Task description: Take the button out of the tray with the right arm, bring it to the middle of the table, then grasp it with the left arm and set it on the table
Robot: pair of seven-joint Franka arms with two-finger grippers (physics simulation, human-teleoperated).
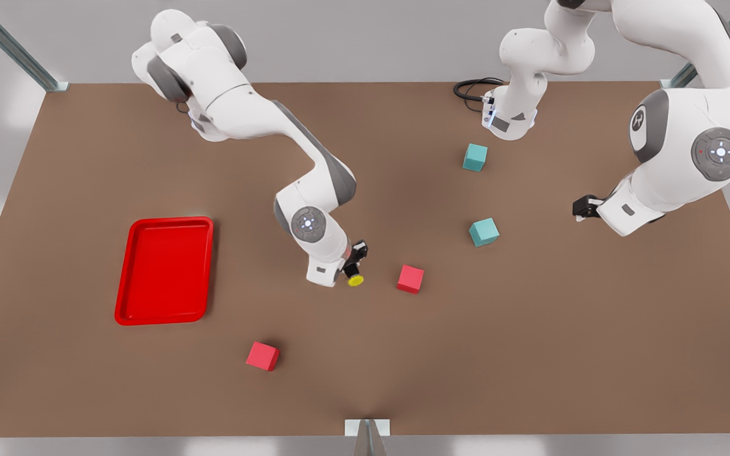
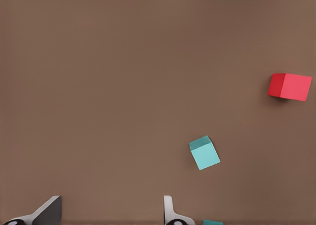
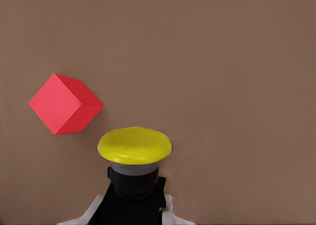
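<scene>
The button (image 1: 356,280) (image 3: 134,145), yellow cap on a dark body, is held near the middle of the table (image 1: 530,354). My right gripper (image 1: 353,266) (image 3: 133,207) is shut on its dark body. The red tray (image 1: 125,272) lies at the front view's left with nothing in it, well apart from the button. My left gripper (image 1: 582,208) hangs at the front view's right, far from the button. Its fingers (image 2: 170,212) stand open with nothing between them, over bare table.
A red cube (image 1: 410,278) (image 3: 65,105) sits just beside the button, and another red cube (image 1: 262,356) lies nearer the front edge. Two teal cubes (image 1: 483,232) (image 1: 474,157) lie between the arms; neither is close to the left gripper.
</scene>
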